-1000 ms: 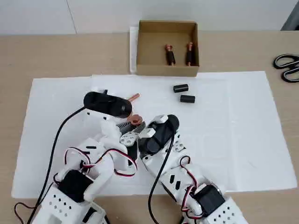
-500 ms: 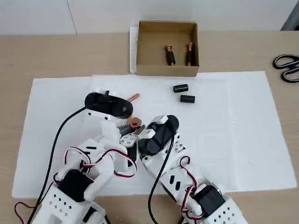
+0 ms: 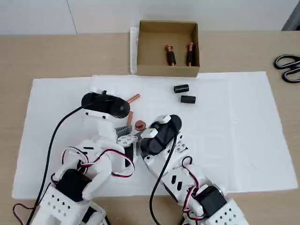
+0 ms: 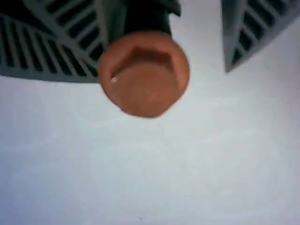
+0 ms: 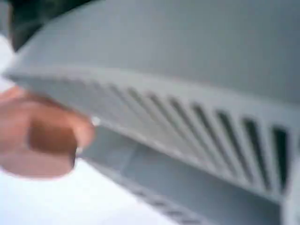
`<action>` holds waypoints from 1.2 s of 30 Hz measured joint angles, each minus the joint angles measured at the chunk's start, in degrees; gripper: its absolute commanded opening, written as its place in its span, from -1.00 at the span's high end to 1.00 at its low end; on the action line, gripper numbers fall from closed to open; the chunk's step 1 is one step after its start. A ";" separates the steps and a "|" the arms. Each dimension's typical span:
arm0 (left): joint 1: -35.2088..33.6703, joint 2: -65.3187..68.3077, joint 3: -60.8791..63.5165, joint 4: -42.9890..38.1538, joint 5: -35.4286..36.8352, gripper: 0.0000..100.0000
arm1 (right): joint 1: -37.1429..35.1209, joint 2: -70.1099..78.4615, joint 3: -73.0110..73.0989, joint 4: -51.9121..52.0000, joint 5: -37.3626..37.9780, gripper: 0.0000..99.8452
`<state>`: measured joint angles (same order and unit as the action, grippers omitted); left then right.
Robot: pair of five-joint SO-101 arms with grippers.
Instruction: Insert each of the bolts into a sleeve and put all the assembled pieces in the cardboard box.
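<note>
**Overhead and wrist views, largest item first.** The tan table (image 3: 56, 51) carries a white paper sheet (image 3: 234, 140). Both my arms lean in over the sheet's near half, and their tips meet close together.

The cardboard box (image 3: 145, 47) stands open at the sheet's far edge. Two assembled pieces (image 3: 170, 55) lie side by side in its right half, with their copper heads pointing away from me. The scissors (image 3: 287, 65) rest on bare table at the right edge, well apart from everything else.

Two black sleeves (image 3: 181, 88) lie empty on the paper, just beside each other, between the box and my right arm. A loose bolt (image 3: 133, 98) lies on the paper just beyond my left wrist.

My left claw (image 4: 164, 56) is spread, and its ribbed grey fingers (image 4: 51, 42) stand apart. A copper bolt head (image 4: 144, 77) sits against one finger, with a plain gap to the other, so nothing is pinched. A dark part (image 4: 145, 14) stands behind the head; whether it is a sleeve I cannot tell.

From above, the head shows between my two claws, and a copper shaft (image 3: 130, 117) lies just beside it, by my left wrist. Whether that shaft is joined to the head I cannot tell.

My right claw (image 3: 142, 134) sits just beside the head. Whether it grips anything I cannot tell.
</note>
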<state>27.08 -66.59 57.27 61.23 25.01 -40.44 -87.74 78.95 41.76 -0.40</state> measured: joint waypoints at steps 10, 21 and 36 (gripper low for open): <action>0.00 0.00 -7.82 4.40 -0.09 0.71 | 0.00 0.00 0.00 0.00 0.00 0.99; -1.14 0.00 -11.96 11.96 -2.99 0.71 | 0.00 -0.09 0.09 0.00 0.00 0.99; -26.11 0.00 -14.15 22.77 -13.80 0.71 | 10.73 -0.09 0.26 -0.79 0.00 0.99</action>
<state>0.97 -66.59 43.12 84.00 11.21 -29.71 -87.82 79.21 40.97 -0.40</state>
